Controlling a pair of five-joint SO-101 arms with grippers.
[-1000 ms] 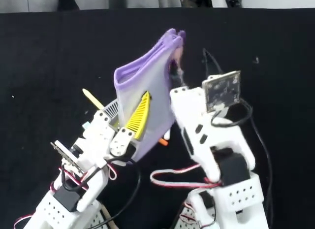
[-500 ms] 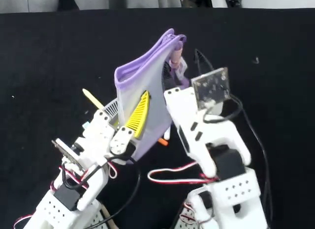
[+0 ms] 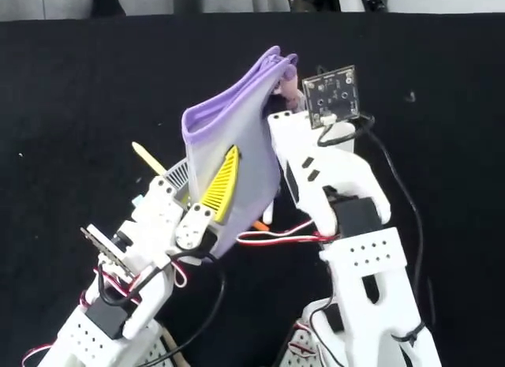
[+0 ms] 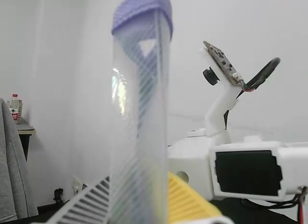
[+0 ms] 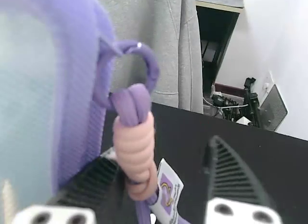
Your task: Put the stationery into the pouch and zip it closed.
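Over the last second my right arm has swung forward and slightly down to the far top corner of the pouch (image 3: 237,138). That puts it within reach of the zip, so I judge closing to be the step in hand. The right pincer (image 5: 161,161) gapes wide, gripping nothing; the pink zip pull (image 5: 134,149) rests against one finger, the other well apart. My left pincer (image 3: 207,171) is clamped on the pouch's lower edge, holding it upright above the surface (image 3: 442,83).

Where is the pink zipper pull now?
In the right wrist view the pull hangs from the pouch's upper corner, between the right gripper's open fingers.
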